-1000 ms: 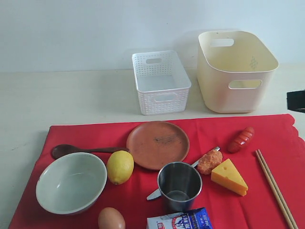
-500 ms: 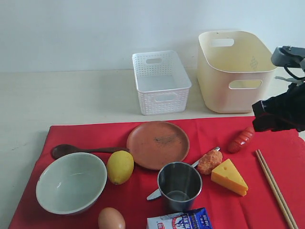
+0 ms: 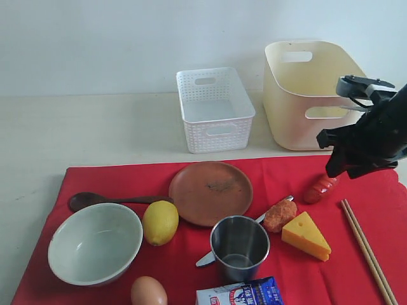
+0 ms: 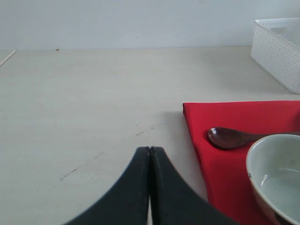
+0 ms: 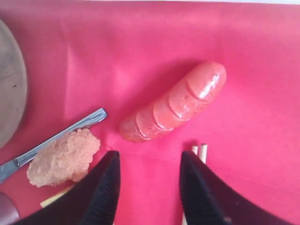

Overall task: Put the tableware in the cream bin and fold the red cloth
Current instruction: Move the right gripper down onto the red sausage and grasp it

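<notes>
My right pincer [image 5: 149,164] part-open, empty, poised above sausage [image 5: 176,101], probably my target; chopsticks [image 5: 199,150] end beside one finger. Tableware lies on red cloth [image 3: 114,181], cream bin [image 3: 305,127] behind. Left pincer [image 4: 150,178] closed over bare tabletop [image 4: 70,93], parked clear.

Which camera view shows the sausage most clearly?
The right wrist view: the sausage lies whole in the middle of the picture, its cuts visible, on the red cloth. The exterior view shows it small, with one end behind the right gripper. The left wrist view does not show it.
</notes>
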Motion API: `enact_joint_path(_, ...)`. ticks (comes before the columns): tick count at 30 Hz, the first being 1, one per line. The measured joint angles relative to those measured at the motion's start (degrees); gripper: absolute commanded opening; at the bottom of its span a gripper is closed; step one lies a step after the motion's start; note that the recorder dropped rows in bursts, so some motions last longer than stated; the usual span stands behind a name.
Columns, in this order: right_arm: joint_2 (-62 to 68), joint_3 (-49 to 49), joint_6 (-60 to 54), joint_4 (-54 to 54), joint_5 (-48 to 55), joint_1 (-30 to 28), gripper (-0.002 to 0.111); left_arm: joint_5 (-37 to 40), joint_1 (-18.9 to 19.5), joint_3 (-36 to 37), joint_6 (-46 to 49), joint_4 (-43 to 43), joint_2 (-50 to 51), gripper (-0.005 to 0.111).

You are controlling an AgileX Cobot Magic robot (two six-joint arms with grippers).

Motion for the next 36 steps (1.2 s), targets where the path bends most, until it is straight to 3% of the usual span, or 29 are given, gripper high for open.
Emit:
enact_joint_path(5, 4.42, -4.99, 3.13, -2.91, 3.64, 0.38, 0.041, 0.00, 0.00, 0.00, 0.00, 0.00, 0.00, 0.000)
enact_joint_path(12, 8.90, -10.11, 18.35, -18.69, 6.13, 6.55, 0.043, 0.00, 0.00, 0.00, 0.00, 0.00, 0.00, 0.000)
enact_joint_path(20, 11.82, -14.61, 24.50, -20.66, 10.30, 8.32, 0.067, 0.00, 0.00, 0.00, 0.00, 0.00, 0.00, 0.000)
enact_joint_path(33, 17.44, -15.01, 29.80, -17.21, 9.91, 8.32, 0.062, 0.00, 0.00, 0.00, 0.00, 0.00, 0.00, 0.000)
enact_joint_path(35, 18.50, -15.11, 29.80, -16.78, 9.41, 8.32, 0.055, 0.00, 0.00, 0.00, 0.00, 0.00, 0.00, 0.000)
enact_joint_path(36, 18.96, -15.11, 29.80, -16.78, 9.04, 8.32, 0.045, 0.00, 0.00, 0.00, 0.00, 0.00, 0.00, 0.000)
